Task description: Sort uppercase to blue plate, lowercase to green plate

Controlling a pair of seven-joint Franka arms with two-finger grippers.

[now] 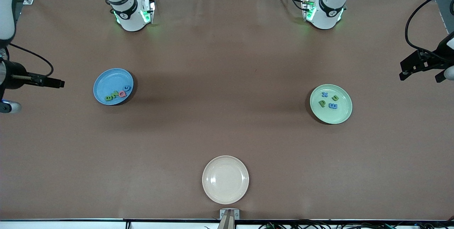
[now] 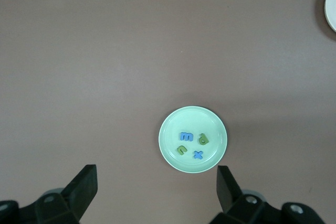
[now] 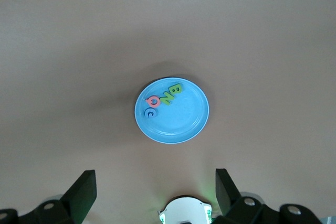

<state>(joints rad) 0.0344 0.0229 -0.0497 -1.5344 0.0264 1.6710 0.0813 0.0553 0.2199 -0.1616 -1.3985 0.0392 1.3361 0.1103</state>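
Observation:
The blue plate lies toward the right arm's end of the table and holds the green B, green N, pinkish-red Q and blue G. The green plate lies toward the left arm's end and holds the blue x, olive n/u, green p and blue E/m piece. My right gripper is open and empty, high over the table beside the blue plate. My left gripper is open and empty, high beside the green plate.
A cream-white plate lies empty near the front camera's edge, midway between the arms; its rim shows in the left wrist view. The two arm bases stand at the table's farthest edge. Brown cloth covers the table.

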